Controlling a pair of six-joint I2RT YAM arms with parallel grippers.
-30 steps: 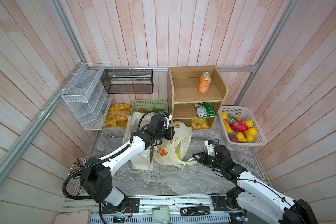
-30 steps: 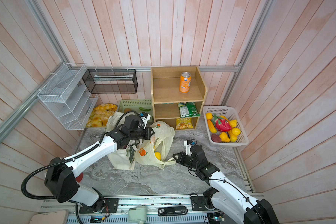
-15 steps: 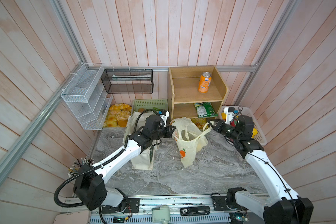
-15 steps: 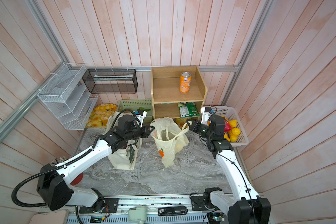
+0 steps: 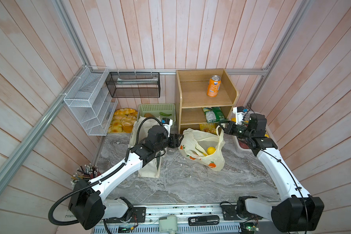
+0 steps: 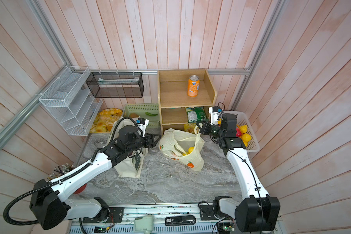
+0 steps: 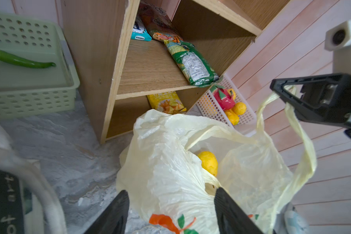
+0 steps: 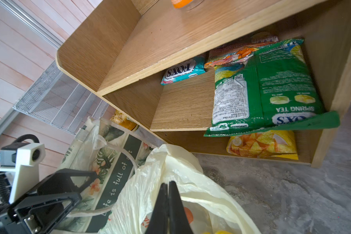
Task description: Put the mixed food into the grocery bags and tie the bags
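Marble counter (image 5: 180,182): bag handle (image 7: 309,147) in right jaws.

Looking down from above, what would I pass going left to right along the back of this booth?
In a top view: white wire rack → black mesh basket → green basket → wooden shelf → white fruit basket.
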